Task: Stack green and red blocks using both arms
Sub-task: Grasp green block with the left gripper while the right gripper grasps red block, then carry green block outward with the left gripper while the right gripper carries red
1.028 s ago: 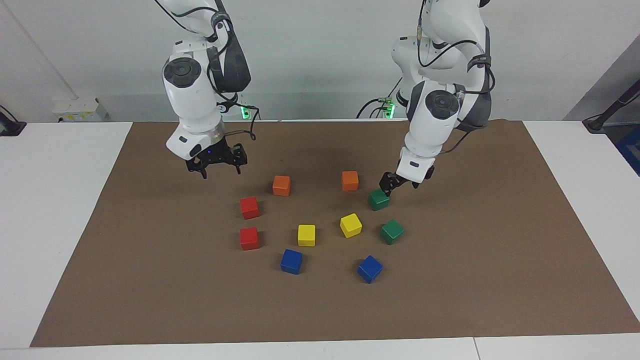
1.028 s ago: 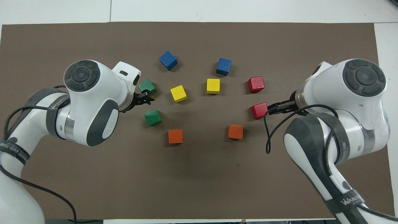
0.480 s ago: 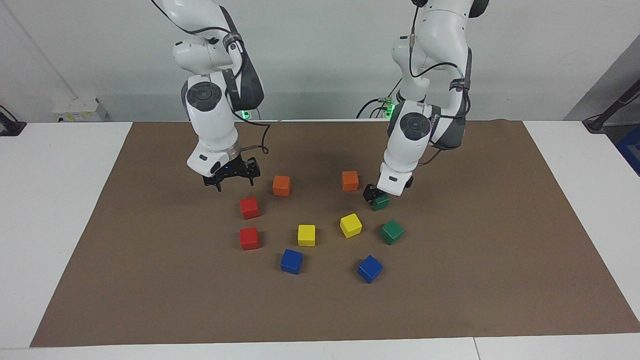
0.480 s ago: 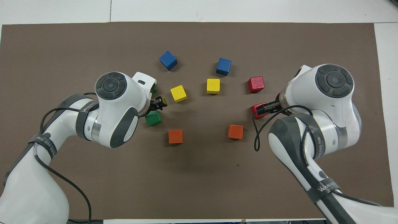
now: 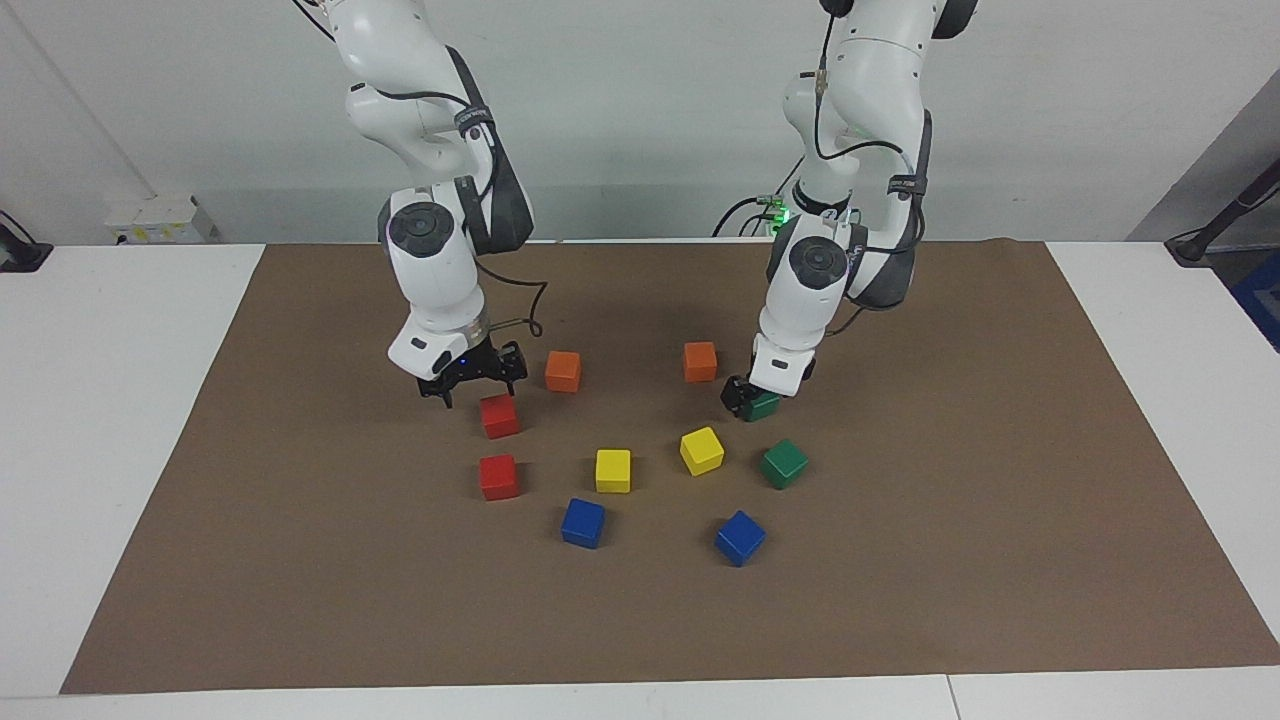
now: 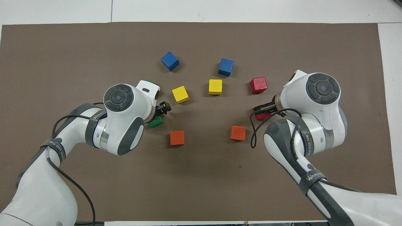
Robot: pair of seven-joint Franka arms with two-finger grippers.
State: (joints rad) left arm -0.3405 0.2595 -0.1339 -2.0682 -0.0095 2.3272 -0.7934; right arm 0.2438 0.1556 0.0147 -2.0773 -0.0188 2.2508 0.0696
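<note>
Two green blocks lie toward the left arm's end. My left gripper [image 5: 751, 398] is open and low at the nearer green block [image 5: 765, 406], one black finger [image 5: 734, 394] beside it. From overhead, this green block [image 6: 156, 121] peeks out beside the left gripper [image 6: 161, 110]. The other green block [image 5: 784, 463] lies farther from the robots. My right gripper [image 5: 474, 382] hangs open just above the nearer red block [image 5: 499, 415], apart from it. Overhead, the right gripper [image 6: 262, 110] covers part of that red block [image 6: 260, 116]. A second red block [image 5: 498, 476] [image 6: 258, 85] lies farther out.
Two orange cubes [image 5: 563, 371] [image 5: 700, 361] sit between the grippers. Two yellow cubes [image 5: 613, 470] [image 5: 702, 450] and two blue cubes [image 5: 583, 522] [image 5: 740, 537] lie farther from the robots. All rest on a brown mat [image 5: 900, 600] on the white table.
Both arms swung toward the middle and came lower. The left gripper dropped to the nearer green block. The right gripper shifted slightly sideways and came lower over the nearer red block.
</note>
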